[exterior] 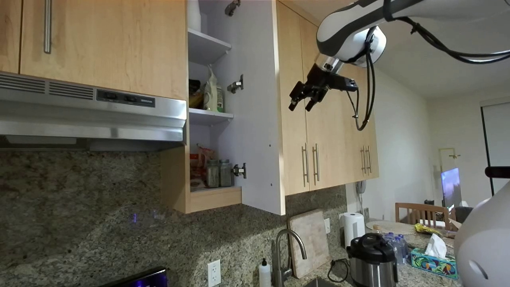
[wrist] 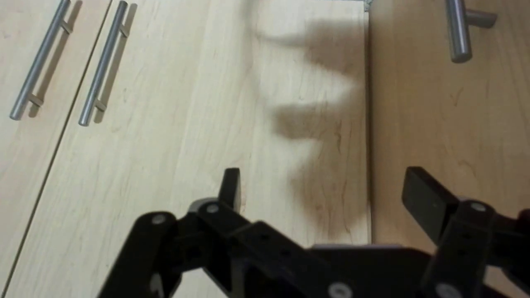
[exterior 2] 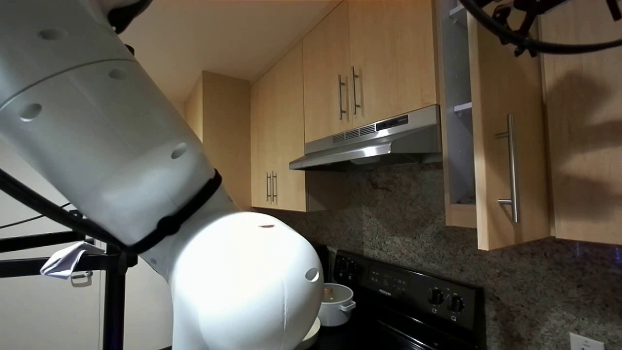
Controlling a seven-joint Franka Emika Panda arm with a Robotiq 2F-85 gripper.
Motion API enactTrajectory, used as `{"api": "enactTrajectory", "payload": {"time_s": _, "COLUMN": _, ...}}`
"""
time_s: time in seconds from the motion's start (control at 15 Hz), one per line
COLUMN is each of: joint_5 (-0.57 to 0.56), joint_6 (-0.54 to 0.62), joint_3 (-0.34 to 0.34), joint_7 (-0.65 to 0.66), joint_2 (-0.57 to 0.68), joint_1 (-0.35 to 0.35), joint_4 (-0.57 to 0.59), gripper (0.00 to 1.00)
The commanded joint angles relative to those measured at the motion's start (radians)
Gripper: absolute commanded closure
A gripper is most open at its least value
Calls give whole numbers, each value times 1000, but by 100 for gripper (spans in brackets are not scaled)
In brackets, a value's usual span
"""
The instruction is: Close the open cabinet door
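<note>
The cabinet door stands wide open in both exterior views. Its pale inner face (exterior: 257, 119) shows in an exterior view, and its light-maple outer face (exterior 2: 529, 194) with a vertical silver bar handle (exterior 2: 512, 170) shows in an exterior view. In the wrist view the door's outer face (wrist: 414, 103) fills the right side, with its handle (wrist: 458, 33) at top right. My gripper (exterior: 301, 105) is open and empty, on the door's outer side, in front of closed doors. In the wrist view its fingers (wrist: 323, 186) are wide apart, the right one overlapping the door. Contact cannot be told.
Closed tall wood doors with paired handles (exterior: 310, 167) adjoin the open door. The opened cabinet's shelves (exterior: 209, 115) hold bags and jars. A range hood (exterior: 91, 115) is beside it. Below are a faucet (exterior: 293, 239), a cutting board (exterior: 310, 243) and a pressure cooker (exterior: 372, 259).
</note>
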Motion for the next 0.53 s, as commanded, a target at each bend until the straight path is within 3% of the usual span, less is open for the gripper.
{"api": "enactTrajectory", "payload": {"time_s": 0.0, "joint_5": 31, "joint_6": 51, "joint_3": 33, "joint_7": 34, "joint_2": 32, "joint_1": 8, "joint_4": 15, "gripper": 0}}
{"api": "enactTrajectory", "payload": {"time_s": 0.47, "joint_5": 26, "joint_6": 91, "joint_3": 79, "joint_7": 68, "joint_2": 58, "joint_1": 10, "joint_4": 21, "gripper": 0}}
